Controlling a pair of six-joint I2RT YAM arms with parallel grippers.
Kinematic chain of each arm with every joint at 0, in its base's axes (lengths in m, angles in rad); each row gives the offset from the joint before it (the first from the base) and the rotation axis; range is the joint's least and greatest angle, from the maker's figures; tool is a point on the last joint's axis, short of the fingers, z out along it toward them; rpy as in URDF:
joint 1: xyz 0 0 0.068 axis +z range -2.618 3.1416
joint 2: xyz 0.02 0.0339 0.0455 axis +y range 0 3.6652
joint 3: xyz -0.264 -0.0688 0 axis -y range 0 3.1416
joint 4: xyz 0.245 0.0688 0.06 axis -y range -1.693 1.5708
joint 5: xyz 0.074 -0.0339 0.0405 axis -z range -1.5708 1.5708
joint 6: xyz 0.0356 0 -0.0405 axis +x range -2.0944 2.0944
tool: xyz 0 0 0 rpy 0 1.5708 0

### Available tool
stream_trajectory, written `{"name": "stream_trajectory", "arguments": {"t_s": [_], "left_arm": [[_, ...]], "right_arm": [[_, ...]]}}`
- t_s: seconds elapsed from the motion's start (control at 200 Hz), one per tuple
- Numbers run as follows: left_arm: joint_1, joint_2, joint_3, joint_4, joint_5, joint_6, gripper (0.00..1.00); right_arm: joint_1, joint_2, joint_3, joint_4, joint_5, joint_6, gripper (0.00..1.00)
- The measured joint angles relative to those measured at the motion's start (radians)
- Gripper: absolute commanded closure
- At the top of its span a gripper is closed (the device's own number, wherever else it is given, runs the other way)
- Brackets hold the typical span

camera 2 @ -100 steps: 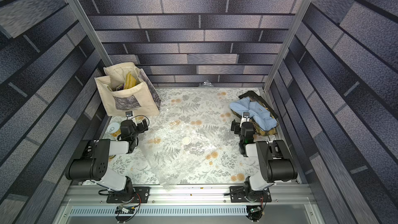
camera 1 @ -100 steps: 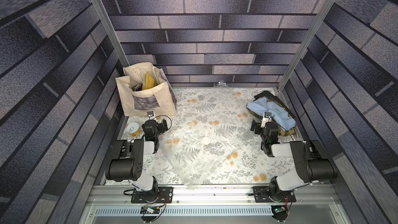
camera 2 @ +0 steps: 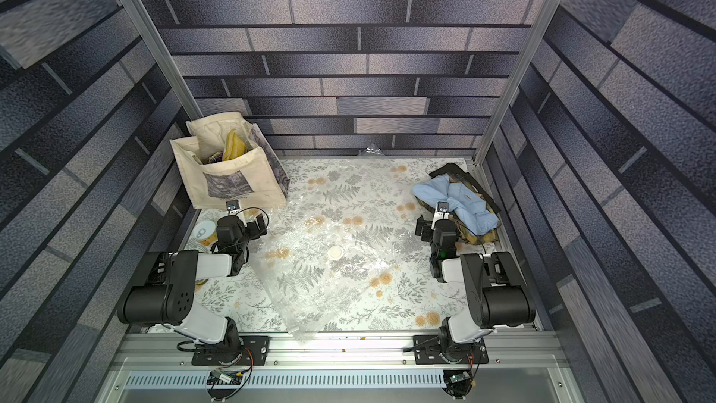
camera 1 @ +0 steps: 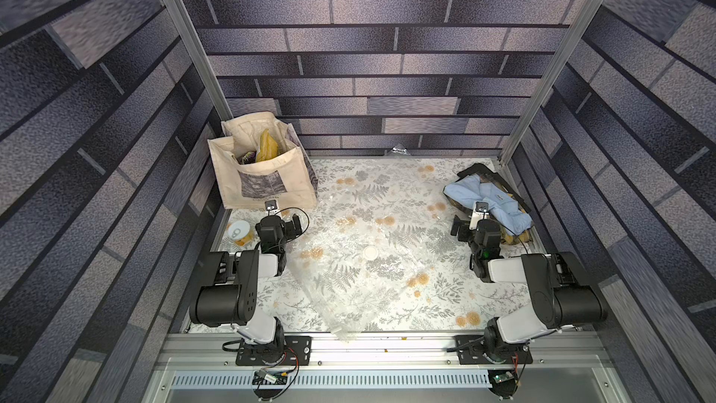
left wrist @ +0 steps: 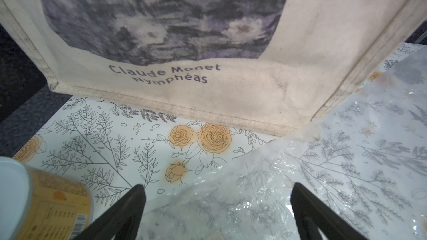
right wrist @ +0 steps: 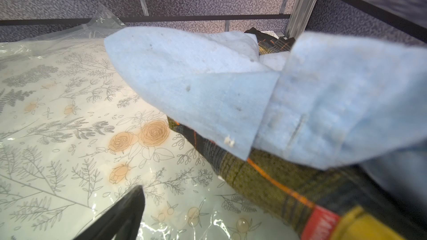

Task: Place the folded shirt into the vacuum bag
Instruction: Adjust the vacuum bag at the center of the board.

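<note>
**Top views.** The vacuum bag lies flat and diagonal on the floral table cover. Its white valve cap faces up near the table centre. The near end of the bag reaches the front rail. The folded shirt, light blue, rests on a plaid cloth in the far right corner, outside the bag. A canvas tote stands in the far left corner, with a can in front of it. The left gripper hangs over the left edge of the bag, jaws spread and empty. The right gripper sits just beside the shirt, jaws spread and empty.

**Left wrist view.** Both fingers stand wide apart above the crinkled bag plastic, with nothing clamped. The tote, printed "Claude Monet Nymphéas", fills the background. The bag edge meets the tote's corner. The can stands next to one finger.

**Right wrist view.** One finger shows above the bag plastic. The second finger is hidden. The shirt collar lies on the plaid cloth, not gripped.
</note>
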Motion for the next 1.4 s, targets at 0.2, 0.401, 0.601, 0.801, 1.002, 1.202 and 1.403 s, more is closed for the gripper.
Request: {"name": "stream_trajectory", "arguments": {"t_s": [0.2, 0.401, 0.601, 0.801, 1.002, 1.202, 1.403], "left_arm": [[0.006, 0.0, 0.0, 0.0, 0.018, 0.0, 0.0], [0.007, 0.0, 0.0, 0.0, 0.024, 0.0, 0.0], [0.013, 0.0, 0.0, 0.0, 0.035, 0.0, 0.0], [0.005, -0.116, 0.037, -0.18, 0.047, 0.008, 0.0], [-0.087, -0.469, 0.181, -0.442, 0.042, 0.021, 0.0], [-0.137, -0.47, 0.372, -0.726, 0.008, -0.088, 0.0], [0.05, -0.363, 0.477, -0.919, 0.134, -0.295, 0.0]], "right_arm": [[0.0, 0.0, 0.0, 0.0, 0.0, 0.0, 0.0], [0.0, 0.0, 0.0, 0.0, 0.0, 0.0, 0.0], [0.0, 0.0, 0.0, 0.0, 0.0, 0.0, 0.0], [0.024, -0.068, 0.022, -0.129, 0.015, -0.01, 0.0], [0.062, -0.276, 0.364, -0.732, 0.113, 0.159, 0.0], [0.055, -0.389, 0.579, -1.007, -0.029, 0.35, 0.09], [0.072, -0.383, 0.551, -1.217, -0.132, 0.554, 0.15]]}}
